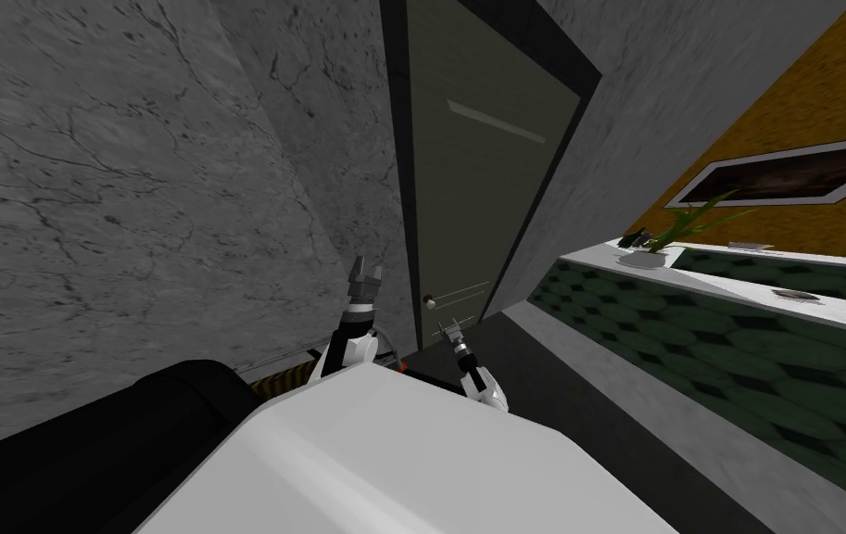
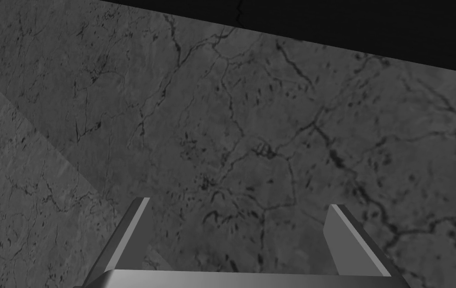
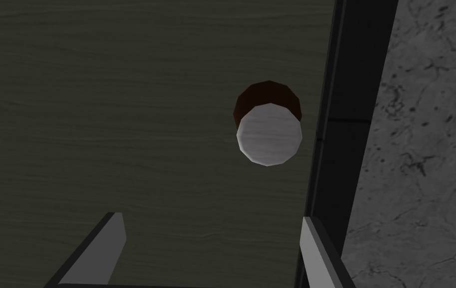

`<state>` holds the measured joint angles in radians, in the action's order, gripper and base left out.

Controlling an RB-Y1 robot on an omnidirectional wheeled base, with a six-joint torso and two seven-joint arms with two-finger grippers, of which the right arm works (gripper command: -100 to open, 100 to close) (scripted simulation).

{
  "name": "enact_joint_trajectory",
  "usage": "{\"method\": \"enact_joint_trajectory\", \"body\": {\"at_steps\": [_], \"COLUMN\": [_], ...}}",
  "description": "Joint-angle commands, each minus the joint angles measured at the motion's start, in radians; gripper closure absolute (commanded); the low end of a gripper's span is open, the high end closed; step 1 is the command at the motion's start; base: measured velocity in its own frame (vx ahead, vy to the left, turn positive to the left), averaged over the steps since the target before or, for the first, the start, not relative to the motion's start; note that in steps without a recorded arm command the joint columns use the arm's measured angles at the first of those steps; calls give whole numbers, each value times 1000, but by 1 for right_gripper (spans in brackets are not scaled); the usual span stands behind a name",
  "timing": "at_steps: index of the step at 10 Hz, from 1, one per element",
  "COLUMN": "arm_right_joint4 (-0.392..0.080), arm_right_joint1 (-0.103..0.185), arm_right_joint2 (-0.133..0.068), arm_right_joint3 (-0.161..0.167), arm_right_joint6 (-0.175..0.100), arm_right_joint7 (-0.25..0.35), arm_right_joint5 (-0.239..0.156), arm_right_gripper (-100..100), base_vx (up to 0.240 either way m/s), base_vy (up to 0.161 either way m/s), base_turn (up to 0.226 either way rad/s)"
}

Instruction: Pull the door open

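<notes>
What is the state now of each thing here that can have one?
Door: shut.
Knob: free, nothing grips it.
Right hand: open, empty, pointed at the door, short of the knob.
Left hand: open, empty, facing the grey wall.

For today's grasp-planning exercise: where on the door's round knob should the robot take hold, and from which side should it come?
Grip the pale round knob across its rim, coming straight at the door face. It stands proud on a brown neck, leaving its sides free. The open right gripper faces it, but the dark frame lies close beside, so centre carefully.
</notes>
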<state>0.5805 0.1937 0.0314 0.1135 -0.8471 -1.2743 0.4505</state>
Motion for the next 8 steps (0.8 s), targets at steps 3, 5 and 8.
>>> {"method": "enact_joint_trajectory", "body": {"at_steps": [3, 5, 8], "arm_right_joint4": [0, 0, -6], "arm_right_joint1": [0, 0, 4], "arm_right_joint2": [0, 0, -23], "arm_right_joint3": [0, 0, -37], "arm_right_joint6": [0, 0, 0], "arm_right_joint7": [0, 0, -9], "arm_right_joint5": [0, 0, -16], "arm_right_gripper": [-100, -100, -100], "base_vx": [0, 0, -125], "base_vy": [0, 0, -18], "base_turn": [1, 0, 188]}}
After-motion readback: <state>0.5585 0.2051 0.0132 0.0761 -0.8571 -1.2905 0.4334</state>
